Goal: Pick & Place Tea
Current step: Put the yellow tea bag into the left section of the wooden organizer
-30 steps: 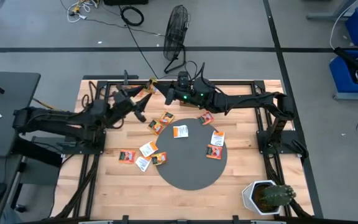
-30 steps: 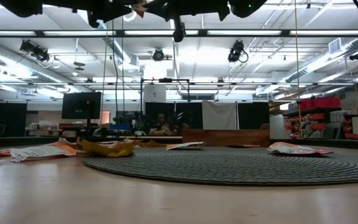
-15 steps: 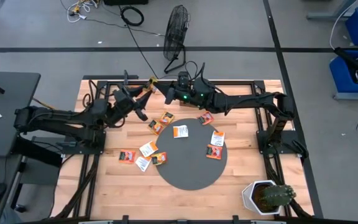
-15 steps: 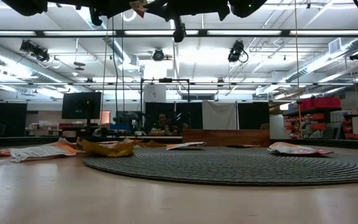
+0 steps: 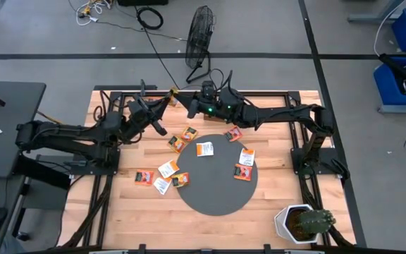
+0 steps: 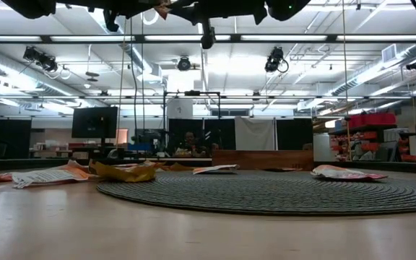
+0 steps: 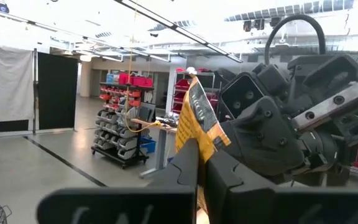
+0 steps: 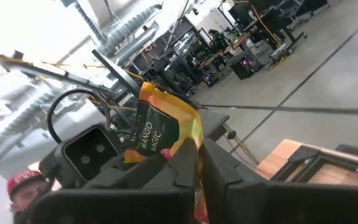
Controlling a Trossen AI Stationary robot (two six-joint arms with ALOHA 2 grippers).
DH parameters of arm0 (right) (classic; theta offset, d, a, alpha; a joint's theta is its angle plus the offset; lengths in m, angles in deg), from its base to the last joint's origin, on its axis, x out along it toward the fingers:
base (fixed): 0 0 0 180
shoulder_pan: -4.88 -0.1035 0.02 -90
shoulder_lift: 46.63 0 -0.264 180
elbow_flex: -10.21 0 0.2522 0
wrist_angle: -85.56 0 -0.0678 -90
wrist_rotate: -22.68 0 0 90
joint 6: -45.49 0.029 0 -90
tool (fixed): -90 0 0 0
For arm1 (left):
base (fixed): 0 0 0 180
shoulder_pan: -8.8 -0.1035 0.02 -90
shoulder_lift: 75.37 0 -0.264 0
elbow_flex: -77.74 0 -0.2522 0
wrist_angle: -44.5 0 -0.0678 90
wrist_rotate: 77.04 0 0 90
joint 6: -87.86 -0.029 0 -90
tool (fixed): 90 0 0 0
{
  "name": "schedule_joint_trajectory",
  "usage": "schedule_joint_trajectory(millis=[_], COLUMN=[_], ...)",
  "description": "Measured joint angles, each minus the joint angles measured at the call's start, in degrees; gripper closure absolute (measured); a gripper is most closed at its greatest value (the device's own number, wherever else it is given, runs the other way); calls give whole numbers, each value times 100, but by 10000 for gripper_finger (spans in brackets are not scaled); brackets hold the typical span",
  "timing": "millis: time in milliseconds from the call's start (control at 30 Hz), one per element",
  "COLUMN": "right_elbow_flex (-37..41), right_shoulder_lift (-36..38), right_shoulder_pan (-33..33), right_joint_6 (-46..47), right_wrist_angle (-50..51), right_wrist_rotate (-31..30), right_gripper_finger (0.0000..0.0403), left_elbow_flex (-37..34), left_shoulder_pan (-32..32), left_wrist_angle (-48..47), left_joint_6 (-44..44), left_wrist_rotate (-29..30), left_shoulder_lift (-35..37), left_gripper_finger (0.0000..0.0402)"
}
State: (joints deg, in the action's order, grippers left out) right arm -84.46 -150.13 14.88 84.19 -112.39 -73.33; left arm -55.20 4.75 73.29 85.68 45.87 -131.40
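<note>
Little has shifted since a second ago: from above, the left gripper and right gripper still meet over the table's far edge, both pinching one orange sachet, while other tea sachets lie on the round dark mat and the wood. The low view shows sachets lying flat by the mat's rim. Each wrist view shows fingers pressed on the sachet.
</note>
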Motion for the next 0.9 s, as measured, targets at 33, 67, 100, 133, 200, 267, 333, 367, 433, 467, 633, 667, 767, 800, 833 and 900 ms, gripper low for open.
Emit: schedule_joint_trajectory(millis=[33, 67, 100, 133, 200, 267, 333, 367, 433, 467, 633, 667, 767, 800, 833, 900], right_elbow_flex=[-2, 0, 0, 0, 2, 2, 2, 2, -102, -237, -1672, -1985, -2813, -3044, -3245, -3554], right_shoulder_lift=[5, 17, 32, 57, 162, 342, 572, 719, 969, 1068, 883, 766, 378, 256, 140, -106], right_shoulder_pan=[0, 0, 1, 3, 30, 112, 211, 271, 358, 403, 455, 450, 456, 457, 457, 448], right_joint_6=[-174, -345, -485, -594, -810, -1065, -1374, -1562, -2007, -2201, -3540, -3744, -4136, -4232, -4280, -4366], right_wrist_angle=[0, 25, 42, 58, 224, 604, 981, 1206, 1717, 2132, 4719, 5174, 6252, 6515, 6782, 7216], right_wrist_rotate=[33, 100, 185, 283, 528, 794, 1062, 1200, 1466, 1608, 2166, 2194, 2208, 2215, 2215, 2283], right_gripper_finger=[373, 359, 343, 326, 289, 252, 219, 205, 180, 172, 165, 168, 177, 181, 183, 188], left_elbow_flex=[0, 1, 2, 3, 5, 13, 4, 4, 2, 2, -6, -4, -4, -4, -4, -4], left_shoulder_pan=[-2, -1, 3, 11, 49, 88, 120, 125, 133, 133, 124, 122, 124, 122, 122, 122], left_wrist_angle=[-19, -59, -92, -131, -278, -499, -847, -1014, -1431, -1643, -2532, -2660, -2921, -2970, -3023, -3102], left_joint_6=[2, 4, 6, 9, 37, 143, 221, 330, 593, 719, 1223, 1272, 1364, 1366, 1379, 1439], left_wrist_rotate=[-4, -12, -25, -35, -45, -53, -146, -222, -399, -500, -1128, -1263, -1527, -1555, -1579, -1588], left_shoulder_lift=[1, 2, 3, 17, 78, 150, 258, 312, 450, 510, 586, 586, 584, 584, 584, 584], left_gripper_finger=[395, 396, 397, 397, 397, 397, 397, 398, 398, 398, 398, 398, 398, 399, 399, 399])
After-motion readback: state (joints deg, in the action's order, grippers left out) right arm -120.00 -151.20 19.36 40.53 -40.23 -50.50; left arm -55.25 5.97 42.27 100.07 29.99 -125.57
